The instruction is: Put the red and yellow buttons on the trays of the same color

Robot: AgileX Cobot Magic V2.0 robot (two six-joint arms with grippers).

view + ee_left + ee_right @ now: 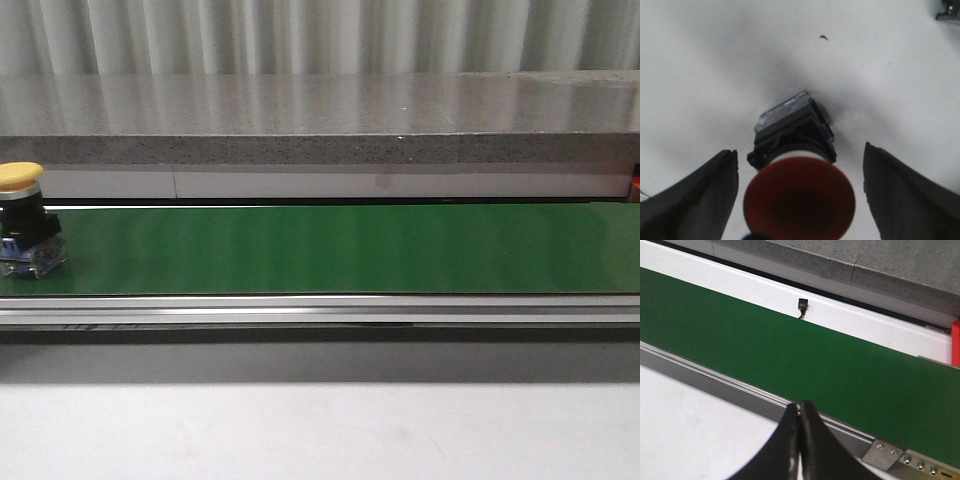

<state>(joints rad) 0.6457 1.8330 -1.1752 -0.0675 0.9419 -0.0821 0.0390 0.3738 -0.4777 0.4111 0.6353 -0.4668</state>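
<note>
**Red button between open fingers, yellow one riding the belt**

Fingers of the left gripper (800,200) stand wide apart on either side of the red button (799,197), neither one touching it. The button sits on the white desk (715,75), red cap toward the camera and black body (792,135) pointing away at twelve o'clock. I judge the arm is lined up this way so the fingers can close on the cap or the body beneath it — or it has just set the button down; which, I cannot tell. Only the edge of a red tray shows, at the right of the front and right wrist views.

The yellow button (25,225) rests on the green belt (350,250) at the nine o'clock edge of the front view, cap up, well out of reach of either gripper as seen.

The right gripper (800,440) is closed with its fingers pressed together and nothing between them, hanging over the near rail (740,390) of the belt — apparently waiting. A small black plug (802,305) lies beyond the belt at twelve o'clock, clear of the buttons.
</note>
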